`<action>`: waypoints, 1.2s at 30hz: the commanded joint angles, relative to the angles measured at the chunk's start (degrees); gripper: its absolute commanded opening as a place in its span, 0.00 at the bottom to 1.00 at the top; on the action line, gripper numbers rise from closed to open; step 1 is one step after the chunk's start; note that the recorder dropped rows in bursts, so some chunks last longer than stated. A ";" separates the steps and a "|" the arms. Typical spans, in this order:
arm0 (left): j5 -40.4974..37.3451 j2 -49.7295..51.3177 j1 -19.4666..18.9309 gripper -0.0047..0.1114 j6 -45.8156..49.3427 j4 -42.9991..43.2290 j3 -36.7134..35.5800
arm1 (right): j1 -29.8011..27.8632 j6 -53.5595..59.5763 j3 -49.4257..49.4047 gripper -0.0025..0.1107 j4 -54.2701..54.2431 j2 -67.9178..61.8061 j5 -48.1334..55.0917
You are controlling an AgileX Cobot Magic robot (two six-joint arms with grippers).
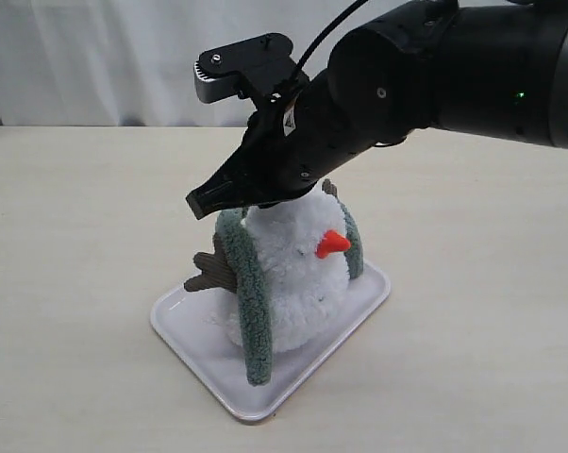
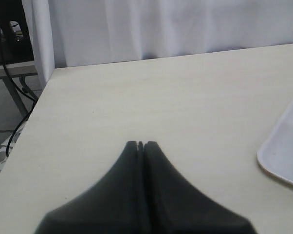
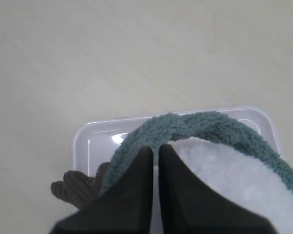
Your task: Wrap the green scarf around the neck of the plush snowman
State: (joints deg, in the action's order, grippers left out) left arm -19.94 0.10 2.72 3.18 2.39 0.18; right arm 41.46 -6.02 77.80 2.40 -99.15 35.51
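Note:
The plush snowman (image 1: 298, 274), white with an orange nose (image 1: 332, 243), stands on a pale tray (image 1: 218, 363). The green scarf (image 1: 251, 302) loops behind its head. One end hangs down the left side to the tray and the other lies along the right side. I cannot make out the neck crease. My right gripper (image 1: 201, 203) hovers just above the head, pointing left, shut with nothing between its fingers. In the right wrist view its tips (image 3: 155, 148) sit right at the scarf (image 3: 205, 126) and the white fluff (image 3: 234, 180). My left gripper (image 2: 140, 144) is shut over bare table.
A brown twig arm (image 1: 211, 272) sticks out to the snowman's left, over the tray. The tray's corner (image 2: 283, 156) shows in the left wrist view. White curtains (image 1: 95, 57) back the beige table (image 1: 67, 245), and its far left edge (image 2: 37, 105) drops off near cables.

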 commanded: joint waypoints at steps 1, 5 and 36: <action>0.92 -0.10 -0.06 0.04 -0.05 -0.04 -0.18 | 0.04 3.69 -1.52 0.06 -4.70 -0.06 0.39; 0.92 -0.10 -0.06 0.04 -0.05 -0.04 -0.18 | 0.04 3.85 -3.71 0.06 -5.00 -1.85 -0.12; 0.92 -0.10 -0.06 0.04 -0.05 -0.04 -0.18 | 7.63 4.16 -5.51 0.41 -5.76 0.57 9.41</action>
State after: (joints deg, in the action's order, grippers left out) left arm -19.94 0.10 2.72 3.18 2.39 0.18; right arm 47.32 0.00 73.61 -3.16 -99.20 44.04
